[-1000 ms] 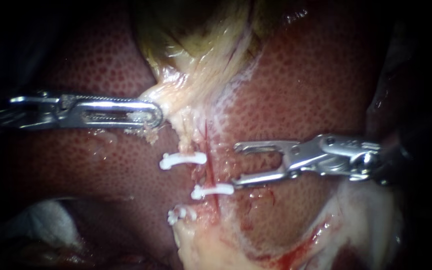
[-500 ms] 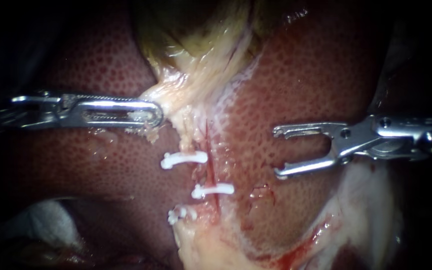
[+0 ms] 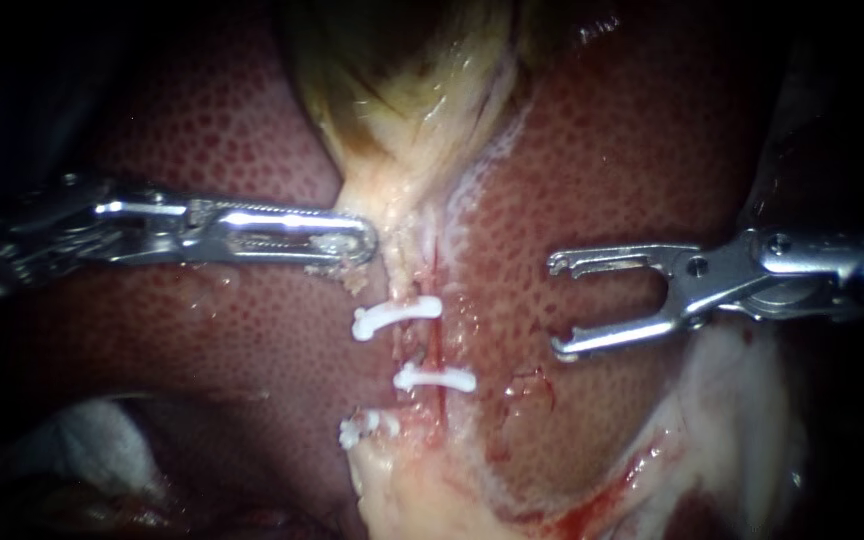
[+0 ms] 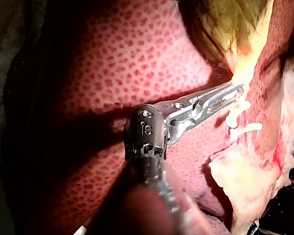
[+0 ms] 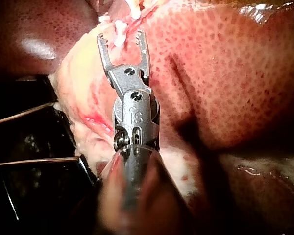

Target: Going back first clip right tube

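Endoscope view: the right instrument (image 3: pixel 555 308) is hanging open and empty, well apart from the clip (image 3: pixel 435 379) crossing the right tube (image 3: pixel 436 345), so the retreat is looking nearly finished.
Left wrist view: the left instrument (image 4: pixel 235 90) is clamping pale tissue (image 4: pixel 242 73).
Right wrist view: the clips are probably lying just ahead.

Black gloom round a bright-lit centre, thin wires (image 5: pixel 24 113) across dark ground.

Reds, yellow-green, white, silver
Liver (image 3: pixel 202 130) dark red with fine paler mottling; gallbladder (image 3: pixel 402 90) at 12 o'clock yellow-green fading to cream; clips (image 3: pixel 397 318) at centre white; left instrument (image 3: pixel 367 242) at 9 and right instrument (image 3: pixel 560 307) at 3 o'clock silver
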You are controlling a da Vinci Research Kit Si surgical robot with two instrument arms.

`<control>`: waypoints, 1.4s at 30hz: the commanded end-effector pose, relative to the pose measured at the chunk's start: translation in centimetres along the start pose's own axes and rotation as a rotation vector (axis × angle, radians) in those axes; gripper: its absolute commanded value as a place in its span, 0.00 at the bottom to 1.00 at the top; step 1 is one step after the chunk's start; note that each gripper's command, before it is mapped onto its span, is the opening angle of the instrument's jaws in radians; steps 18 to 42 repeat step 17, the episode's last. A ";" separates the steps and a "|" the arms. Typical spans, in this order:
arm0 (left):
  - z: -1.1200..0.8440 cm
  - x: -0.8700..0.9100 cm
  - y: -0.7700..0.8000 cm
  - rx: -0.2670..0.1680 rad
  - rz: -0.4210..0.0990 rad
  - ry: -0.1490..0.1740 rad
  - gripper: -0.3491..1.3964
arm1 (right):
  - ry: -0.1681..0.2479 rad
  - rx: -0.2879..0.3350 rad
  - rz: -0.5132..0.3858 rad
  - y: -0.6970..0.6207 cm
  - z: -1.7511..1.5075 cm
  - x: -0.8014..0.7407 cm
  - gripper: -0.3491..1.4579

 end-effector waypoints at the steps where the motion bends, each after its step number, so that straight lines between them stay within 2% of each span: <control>1: 0.06 -0.04 -0.05 0.000 -0.003 -0.005 0.00 | 0.000 -0.001 0.001 0.00 0.00 0.00 0.47; 6: 0.16 -0.09 -0.12 0.004 -0.004 -0.014 0.00 | -0.003 -0.001 0.001 -0.01 0.01 0.01 0.47; 42: 0.16 -0.09 -0.08 0.002 -0.004 -0.015 0.00 | -0.003 -0.002 0.002 -0.01 0.03 0.03 0.47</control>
